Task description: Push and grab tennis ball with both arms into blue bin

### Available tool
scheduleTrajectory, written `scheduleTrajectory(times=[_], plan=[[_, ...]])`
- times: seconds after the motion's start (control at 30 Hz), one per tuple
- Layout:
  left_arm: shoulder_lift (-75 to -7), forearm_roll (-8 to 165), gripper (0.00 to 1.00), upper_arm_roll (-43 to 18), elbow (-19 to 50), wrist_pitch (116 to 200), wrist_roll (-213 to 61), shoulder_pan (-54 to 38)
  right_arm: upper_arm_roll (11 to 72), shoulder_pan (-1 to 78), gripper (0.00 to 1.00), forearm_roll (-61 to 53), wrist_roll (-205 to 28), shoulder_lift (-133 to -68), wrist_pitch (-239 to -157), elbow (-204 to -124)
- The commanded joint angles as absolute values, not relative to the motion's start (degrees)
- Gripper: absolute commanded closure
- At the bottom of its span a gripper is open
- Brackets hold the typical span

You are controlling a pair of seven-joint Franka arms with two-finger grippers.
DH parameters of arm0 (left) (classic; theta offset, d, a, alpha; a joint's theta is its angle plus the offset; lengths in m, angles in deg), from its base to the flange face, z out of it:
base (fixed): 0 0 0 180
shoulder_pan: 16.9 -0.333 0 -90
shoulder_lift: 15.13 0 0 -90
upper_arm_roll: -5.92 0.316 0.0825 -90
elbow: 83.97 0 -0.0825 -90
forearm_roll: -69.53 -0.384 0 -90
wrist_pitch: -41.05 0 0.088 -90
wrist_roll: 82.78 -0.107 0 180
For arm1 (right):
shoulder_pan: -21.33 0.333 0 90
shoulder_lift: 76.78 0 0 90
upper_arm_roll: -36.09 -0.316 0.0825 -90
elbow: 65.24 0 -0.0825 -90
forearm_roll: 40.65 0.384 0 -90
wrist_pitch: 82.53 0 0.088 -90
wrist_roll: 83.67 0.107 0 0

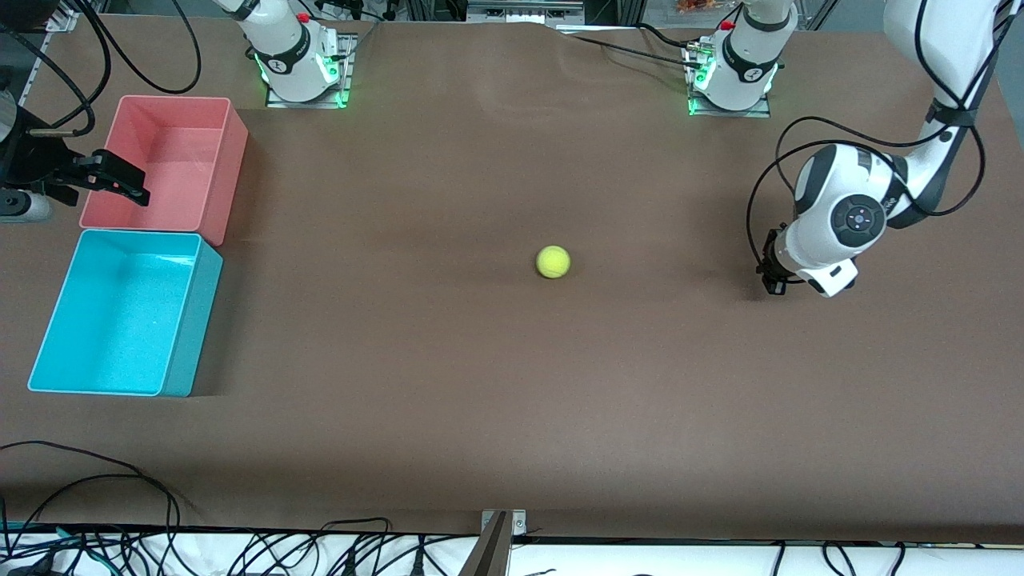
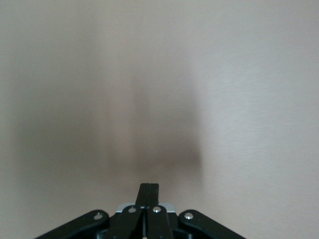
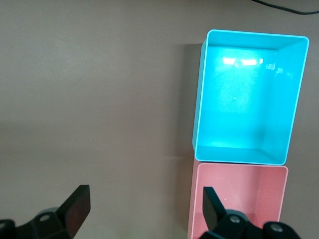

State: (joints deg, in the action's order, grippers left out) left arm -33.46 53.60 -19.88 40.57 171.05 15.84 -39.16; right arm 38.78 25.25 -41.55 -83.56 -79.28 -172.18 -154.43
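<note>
The tennis ball (image 1: 553, 262) lies on the brown table near its middle; neither wrist view shows it. The blue bin (image 1: 120, 312) stands empty at the right arm's end of the table and also shows in the right wrist view (image 3: 249, 99). My left gripper (image 1: 772, 280) is shut and empty, low over the table toward the left arm's end, well apart from the ball; its left wrist view (image 2: 148, 188) shows only bare table. My right gripper (image 1: 128, 182) is open and empty, up over the pink bin's outer edge (image 3: 144, 206).
A pink bin (image 1: 172, 160) stands empty against the blue bin, farther from the front camera; it also shows in the right wrist view (image 3: 239, 199). Black cables (image 1: 120, 488) trail along the table's front edge. The arm bases (image 1: 304, 72) stand along the back.
</note>
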Motion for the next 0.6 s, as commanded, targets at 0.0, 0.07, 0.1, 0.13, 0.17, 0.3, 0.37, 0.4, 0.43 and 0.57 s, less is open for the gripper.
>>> scheduleTrajectory(times=[0.0, 0.07, 0.1, 0.13, 0.17, 0.3, 0.37, 0.4, 0.43, 0.57], plan=[[-32.9, 54.4, 1.0, -19.9, 34.8, 164.9, 7.3, -39.5, 38.6, 25.4, 0.0, -41.8, -82.8, -79.7, -171.5, -153.0], [-32.9, 55.6, 1.0, -19.9, 32.6, 162.6, 2.1, -40.1, 38.6, 25.4, 0.0, -41.8, -82.8, -79.7, -171.6, -153.0], [-32.9, 56.1, 1.0, -19.9, 31.4, 161.1, -1.1, -40.5, 38.6, 25.4, 0.0, -41.8, -82.8, -79.7, -171.6, -153.0], [-32.9, 56.5, 1.0, -20.0, 30.1, 159.5, -4.4, -40.8, 38.6, 25.4, 0.0, -41.7, -82.8, -79.7, -171.6, -153.0], [-32.9, 57.3, 1.0, -19.9, 28.5, 158.0, -7.4, -40.9, 38.6, 25.4, 0.0, -41.7, -82.8, -79.7, -171.7, -153.0], [-32.9, 60.0, 1.0, -19.9, 23.0, 152.9, -16.6, -41.8, 38.6, 25.4, 0.0, -41.6, -82.8, -79.7, -171.7, -153.0], [-32.9, 60.1, 1.0, -19.9, 20.8, 150.8, -20.1, -41.9, 38.6, 25.4, 0.0, -41.6, -82.8, -79.7, -171.7, -153.0], [-33.0, 60.1, 1.0, -19.9, 19.7, 149.8, -21.9, -41.9, 38.6, 25.4, 0.0, -41.6, -82.8, -79.7, -171.7, -153.0], [-33.0, 60.1, 1.0, -19.9, 18.7, 148.7, -23.7, -41.8, 38.6, 25.4, 0.0, -41.6, -82.8, -79.8, -171.7, -153.0], [-33.0, 60.1, 1.0, -20.0, 15.2, 145.9, -31.5, -41.8, 38.6, 25.5, 0.0, -41.6, -82.8, -79.8, -171.5, -153.1]])
